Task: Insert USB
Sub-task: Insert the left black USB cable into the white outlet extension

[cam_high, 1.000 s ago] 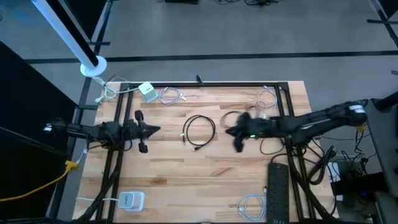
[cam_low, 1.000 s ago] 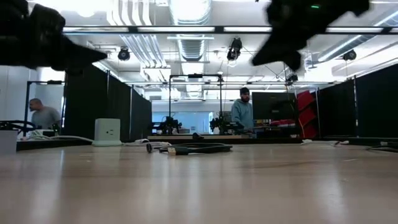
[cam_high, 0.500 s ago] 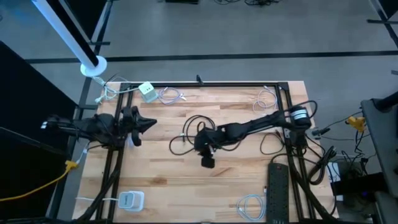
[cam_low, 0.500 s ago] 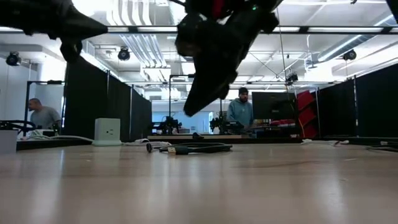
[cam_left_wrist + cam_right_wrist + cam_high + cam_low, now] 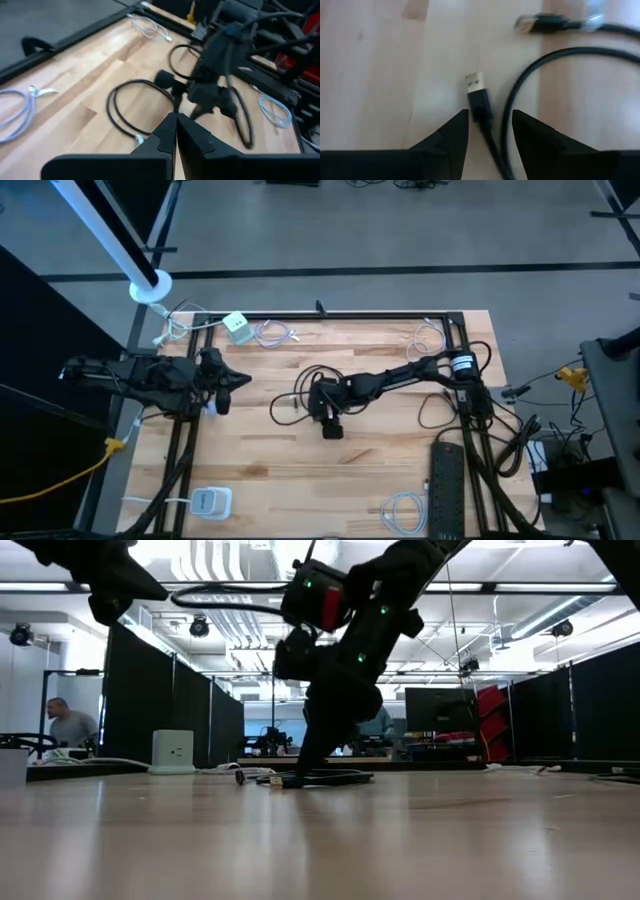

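Wooden table [image 5: 380, 75]: black silver-tipped USB plug [image 5: 479, 97]

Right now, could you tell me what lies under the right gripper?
Under the open right gripper a black cable lies on the wooden table, its USB plug between the fingers. The cable's stretch beneath the wrist is hidden.

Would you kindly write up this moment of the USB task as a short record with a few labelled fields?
Right gripper: open, low over the table's middle, fingers either side of the black USB plug, not gripping it.
Black USB cable: coiled loosely on the wooden table, plug lying flat.
Left gripper: shut, empty, raised over the table's left side.
White charger block: far left corner, nothing plugged in that shows.
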Controlling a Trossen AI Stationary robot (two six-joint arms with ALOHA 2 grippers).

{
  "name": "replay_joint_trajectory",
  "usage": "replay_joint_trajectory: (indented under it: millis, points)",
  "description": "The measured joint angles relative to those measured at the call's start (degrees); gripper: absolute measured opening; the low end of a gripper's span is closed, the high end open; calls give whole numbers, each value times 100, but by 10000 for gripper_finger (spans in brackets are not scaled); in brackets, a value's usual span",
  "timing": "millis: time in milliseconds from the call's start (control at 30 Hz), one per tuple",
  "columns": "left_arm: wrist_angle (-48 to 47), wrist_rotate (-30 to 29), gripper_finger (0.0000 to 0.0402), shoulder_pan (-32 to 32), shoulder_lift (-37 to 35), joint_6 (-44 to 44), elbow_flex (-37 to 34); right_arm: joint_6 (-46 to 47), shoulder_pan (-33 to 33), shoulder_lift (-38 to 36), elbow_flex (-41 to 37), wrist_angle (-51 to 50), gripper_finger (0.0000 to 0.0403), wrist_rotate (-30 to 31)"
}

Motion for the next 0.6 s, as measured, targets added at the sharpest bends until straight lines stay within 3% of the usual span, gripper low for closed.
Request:
replay_joint_trajectory:
  millis: [133, 333, 467, 600]
  points:
    - [-5, 139, 0, 0, 204, -61, 29, -210, 4, 176, 13, 43, 114, -346]
    - [1, 151, 0, 0, 445, -73, -5, -133, 20, 366, 24, 103, 82, -345]
    - [6, 146, 0, 0, 582, 16, -5, -81, 40, 213, 13, 82, 24, -202]
    - [19, 140, 0, 0, 667, 130, -5, 144, 43, -115, -38, -107, 19, -222]
